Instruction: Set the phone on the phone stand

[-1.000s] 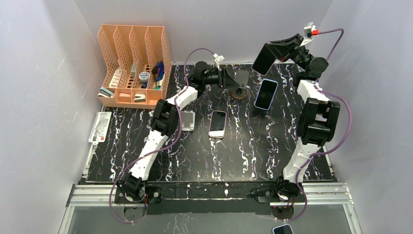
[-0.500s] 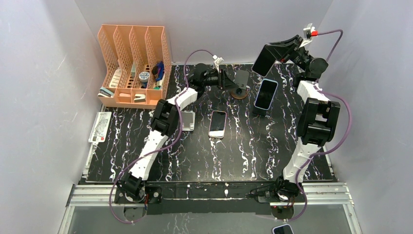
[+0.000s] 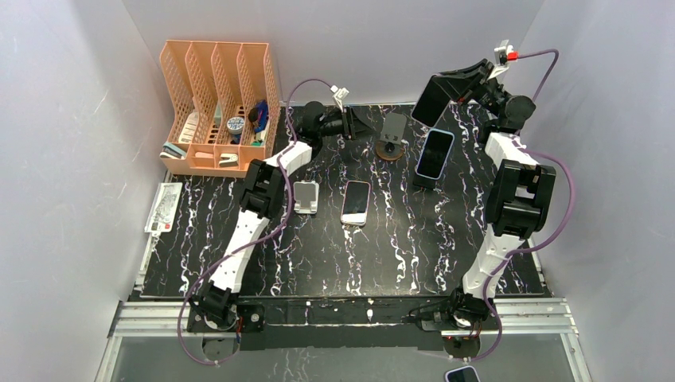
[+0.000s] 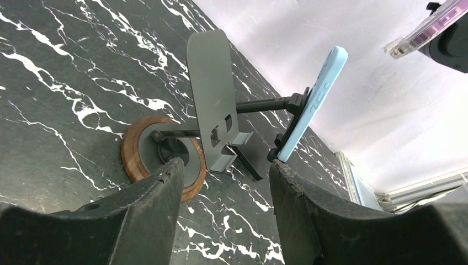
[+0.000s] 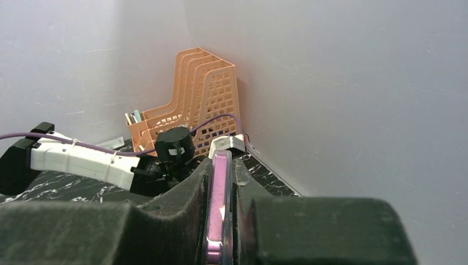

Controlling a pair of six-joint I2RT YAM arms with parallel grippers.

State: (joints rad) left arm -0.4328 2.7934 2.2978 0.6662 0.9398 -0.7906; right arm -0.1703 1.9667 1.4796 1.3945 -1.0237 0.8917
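Observation:
The empty phone stand (image 3: 392,137) has a grey plate (image 4: 212,105) on a round wooden base (image 4: 132,160) and stands at the back middle of the table. My left gripper (image 3: 364,125) is open just left of it, clear of the plate, and the left wrist view shows the gripper (image 4: 226,168) empty. My right gripper (image 3: 446,89) is shut on a phone in a clear purple case (image 3: 432,99), held in the air right of and above the stand. The right wrist view shows the phone's edge (image 5: 221,210) clamped in the right gripper (image 5: 222,164).
A blue-cased phone (image 3: 434,155) sits on a second stand right of the empty one. Another phone (image 3: 356,201) lies flat mid-table beside a small silvery item (image 3: 305,196). An orange file organiser (image 3: 219,103) stands back left. A paper (image 3: 163,208) lies at the left edge.
My left gripper has pulled back to the left, off the stand's plate, and now stands open beside it. The right gripper with the phone has barely moved.

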